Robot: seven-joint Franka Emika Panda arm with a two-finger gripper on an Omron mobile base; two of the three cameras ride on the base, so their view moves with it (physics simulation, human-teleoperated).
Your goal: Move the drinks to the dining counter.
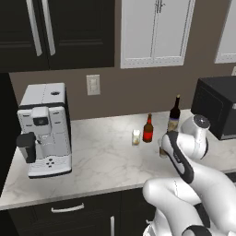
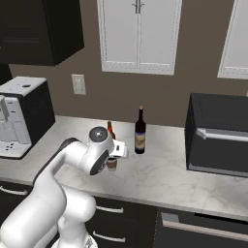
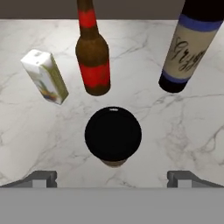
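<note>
Now your jaws (image 3: 113, 178) stand fully open and empty, above and just short of the upright brown dark-lidded paper cup (image 3: 113, 135) on the marbled bench (image 3: 39, 140), nearer than the red bottle (image 3: 93, 57); descend toward the cup.

The arm (image 1: 193, 184) rose from the base in a high bend, its upper link leaning forward and its forearm folding down toward the hand. In the left base view the elbow stood at the lower right and the wrist joint (image 1: 199, 123) sat highest, with the dark-banded link sloping down and to the right. In the right base view the arm arched up from the lower left to the round wrist joint, and the hand pointed steeply downward just past it. The gripper (image 3: 113, 177) faced down at a forward slant. Its two fingertips (image 3: 41, 178) stood far apart, jaws fully spread, nothing between them.
</note>
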